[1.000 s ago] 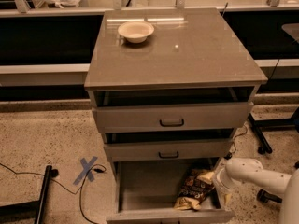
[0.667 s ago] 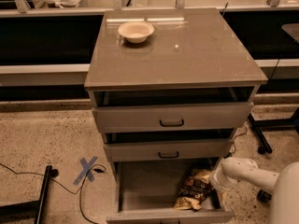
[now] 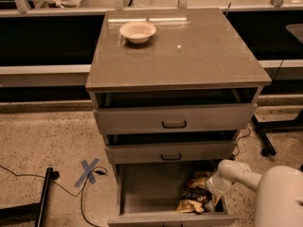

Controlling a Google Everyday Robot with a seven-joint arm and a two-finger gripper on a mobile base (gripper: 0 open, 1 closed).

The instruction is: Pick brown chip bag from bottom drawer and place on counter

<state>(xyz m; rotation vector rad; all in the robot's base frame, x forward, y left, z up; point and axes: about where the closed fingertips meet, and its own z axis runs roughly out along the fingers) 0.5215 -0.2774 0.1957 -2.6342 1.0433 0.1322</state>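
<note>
The brown chip bag lies crumpled in the right front part of the open bottom drawer. My gripper reaches down into the drawer from the right, on a white arm, and sits against the bag's right side. Its tip is hidden behind the wrist and the bag. The counter is the glossy grey-brown top of the cabinet, above the two shallower drawers.
A cream bowl stands on the counter's back left. The top drawer and middle drawer are slightly pulled out. A blue tape X, a cable and a black stand are on the floor at left.
My arm has moved a little left and down, deeper into the bottom drawer, closer onto the chip bag. The bag has hardly shifted.
</note>
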